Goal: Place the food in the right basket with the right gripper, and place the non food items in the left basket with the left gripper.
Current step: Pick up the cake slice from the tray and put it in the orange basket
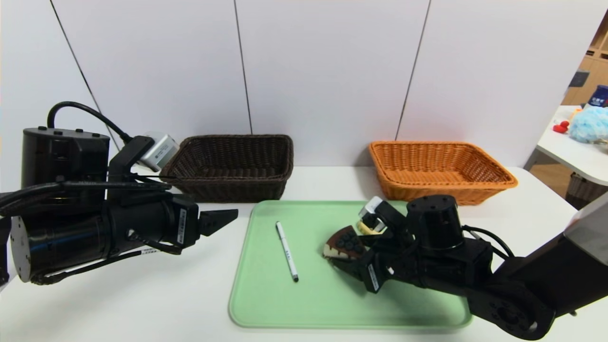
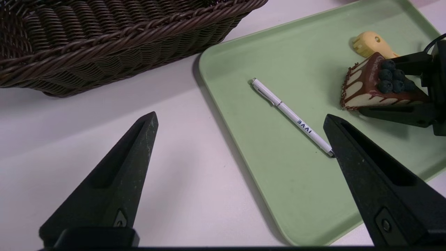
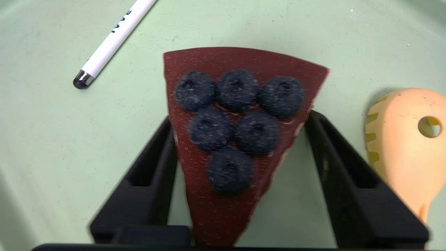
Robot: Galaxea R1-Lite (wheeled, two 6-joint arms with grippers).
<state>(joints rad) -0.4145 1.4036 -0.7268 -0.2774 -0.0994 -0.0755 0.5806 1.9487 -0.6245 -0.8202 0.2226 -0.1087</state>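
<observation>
Most likely a robotics lab or test room: a robot arm reaches in from each side over a white table backed by plain panels. Wooden shelving, perhaps, shows at the far right edge.

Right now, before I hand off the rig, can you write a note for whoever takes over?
Right gripper: closing on the cake, one finger on either side, over the green tray.
Left gripper: open and empty, left of the tray.
Pen and spoon: both on the tray, the spoon close by the cake.
Done: nothing is in the dark basket or the orange basket that I can see.
Left: cake to the orange basket; pen and spoon to the dark one with the left gripper.
</observation>
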